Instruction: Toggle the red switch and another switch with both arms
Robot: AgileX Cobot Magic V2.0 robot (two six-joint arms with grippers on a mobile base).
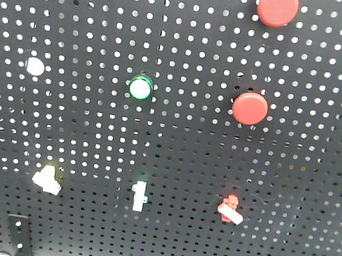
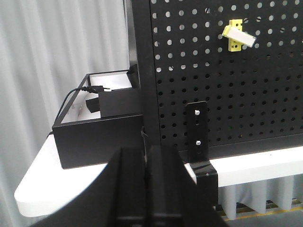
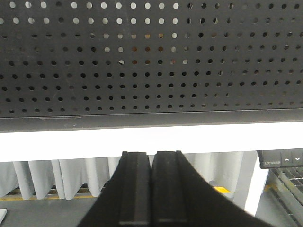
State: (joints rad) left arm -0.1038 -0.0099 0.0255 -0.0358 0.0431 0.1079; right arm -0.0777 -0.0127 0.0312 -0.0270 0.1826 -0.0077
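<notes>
Red switch (image 1: 231,207): lower right of pegboard (image 1: 91,127); yellow switch (image 1: 47,178): same row, lower left; left gripper (image 2: 146,158): jaws together, empty, below the yellow switch, well apart; right gripper (image 3: 152,161): jaws together, empty, under the board's bottom edge; step, as judged: approach; next move: raise each arm to its lever.

Backlight makes the holes of the black perforated metal board (image 1: 91,127) glow white in the front view, and the small yellow-based toggle switch (image 1: 47,178) at lower left is washed out. The left gripper (image 2: 147,189) and right gripper (image 3: 151,189) are dark and blurred at the bottom edges, and the white table (image 3: 142,137) glares.
</notes>
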